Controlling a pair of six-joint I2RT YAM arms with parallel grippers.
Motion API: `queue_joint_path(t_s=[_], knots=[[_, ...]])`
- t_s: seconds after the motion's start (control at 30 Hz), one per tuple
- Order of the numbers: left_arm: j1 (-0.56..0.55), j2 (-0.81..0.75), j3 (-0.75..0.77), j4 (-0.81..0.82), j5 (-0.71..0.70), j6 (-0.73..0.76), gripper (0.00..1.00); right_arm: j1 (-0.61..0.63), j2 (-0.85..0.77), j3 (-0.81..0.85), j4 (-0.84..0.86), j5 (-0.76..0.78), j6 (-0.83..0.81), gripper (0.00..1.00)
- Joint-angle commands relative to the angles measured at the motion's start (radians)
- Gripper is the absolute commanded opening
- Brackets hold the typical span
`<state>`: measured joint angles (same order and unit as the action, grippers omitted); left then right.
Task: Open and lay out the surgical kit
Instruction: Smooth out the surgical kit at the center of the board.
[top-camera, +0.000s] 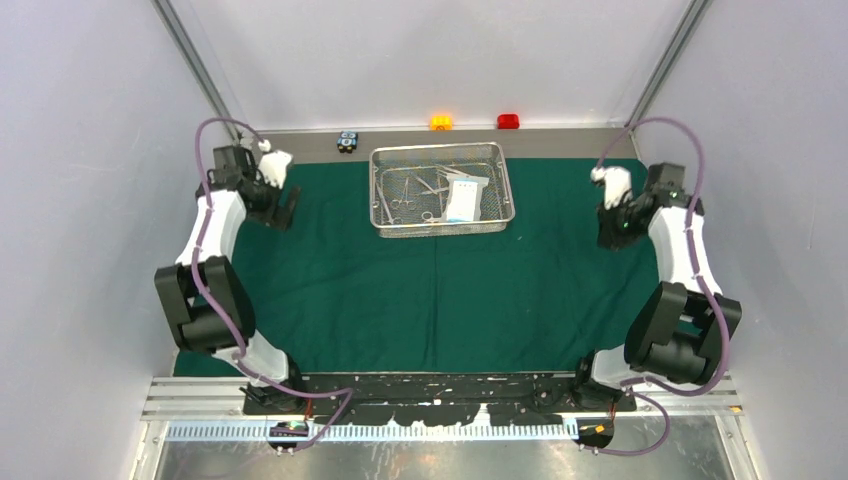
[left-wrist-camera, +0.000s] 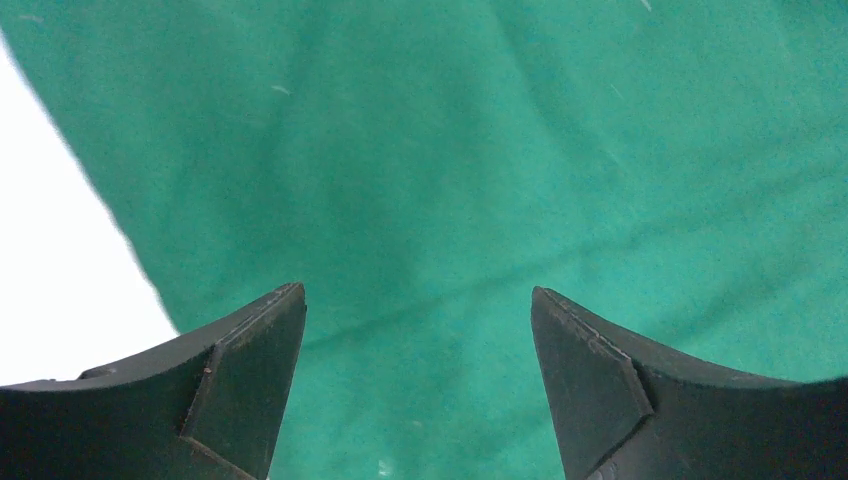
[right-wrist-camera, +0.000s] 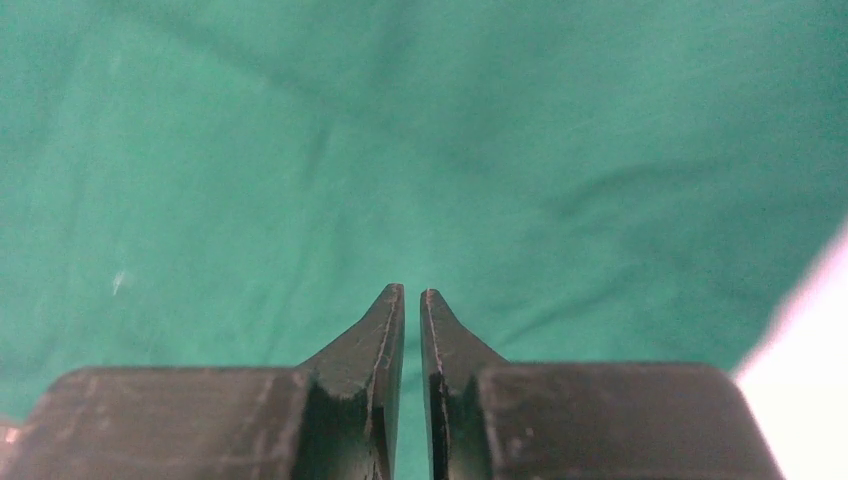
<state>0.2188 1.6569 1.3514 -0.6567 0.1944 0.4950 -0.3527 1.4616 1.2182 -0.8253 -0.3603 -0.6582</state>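
Left arm (top-camera: 212, 262) and right arm (top-camera: 684, 262) both sit elbows-back, wrists out wide. Left gripper (left-wrist-camera: 418, 293) gapes wide open, right gripper (right-wrist-camera: 412, 291) has jaws barely a sliver apart

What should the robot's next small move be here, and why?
Probably swing the left gripper, fingers apart, toward the rectangular silver wire-mesh tray: the dark green cloth wrap already lies flat, yet the slim steel instruments and flat white-blue packet sit inside the tray.
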Motion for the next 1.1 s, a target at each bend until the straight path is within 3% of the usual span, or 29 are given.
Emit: queue_joint_path(t_s=[0.0,0.17,0.33,0.6,0.9,1.07], knots=[[0.001,-0.119,-0.242,-0.039,0.145,0.137,0.85,0.066,-0.095,-0.225,-0.085,-0.056,-0.193,0.17],[0.002,-0.206,-0.457,0.023,0.141,0.23,0.85,0.193,-0.135,-0.388,-0.01,-0.015,-0.212,0.17],[0.001,-0.181,-0.537,0.056,0.059,0.284,0.82,0.199,-0.065,-0.467,0.045,0.095,-0.258,0.17],[0.023,-0.197,-0.655,0.066,-0.019,0.387,0.81,0.134,-0.03,-0.548,0.062,0.191,-0.364,0.16],[0.132,-0.247,-0.687,-0.001,-0.055,0.499,0.81,-0.028,-0.027,-0.551,-0.026,0.238,-0.511,0.15],[0.202,-0.272,-0.709,-0.017,-0.084,0.583,0.81,-0.056,-0.088,-0.595,-0.064,0.27,-0.557,0.15]])
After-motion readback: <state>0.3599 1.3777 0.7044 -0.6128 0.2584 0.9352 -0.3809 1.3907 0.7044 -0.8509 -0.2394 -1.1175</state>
